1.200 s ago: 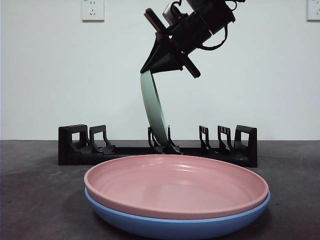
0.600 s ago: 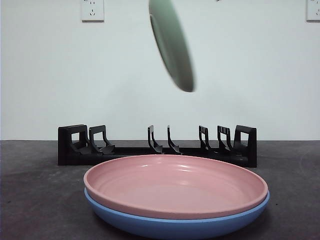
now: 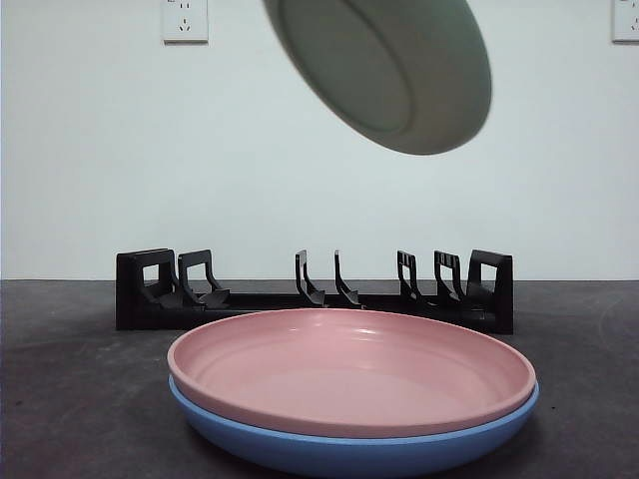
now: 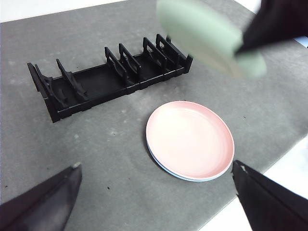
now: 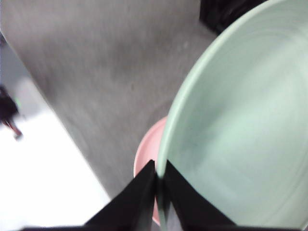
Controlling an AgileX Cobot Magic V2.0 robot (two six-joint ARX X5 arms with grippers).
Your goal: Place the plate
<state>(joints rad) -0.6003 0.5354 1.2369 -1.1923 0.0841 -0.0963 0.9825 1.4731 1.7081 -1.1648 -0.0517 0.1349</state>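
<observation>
A pale green plate [image 3: 389,70] hangs high above the table, tilted so its underside faces the front view. My right gripper [image 5: 159,185] is shut on the green plate's [image 5: 240,120] rim. From the left wrist view, the green plate [image 4: 207,36] and the right arm [image 4: 284,21] appear blurred above the rack's far end. A black dish rack [image 3: 250,299] stands behind, all its slots bare. My left gripper [image 4: 156,168] hovers open high over the table, holding nothing.
A pink plate [image 3: 349,369] rests stacked on a blue plate [image 3: 349,454] in front of the rack [image 4: 96,82]. The table's edge runs close beside the stacked plates [image 4: 190,139].
The green plate stood in the rack's middle slot a second ago. It has risen out of the rack, gone up and right, and turned its underside toward the front camera.
</observation>
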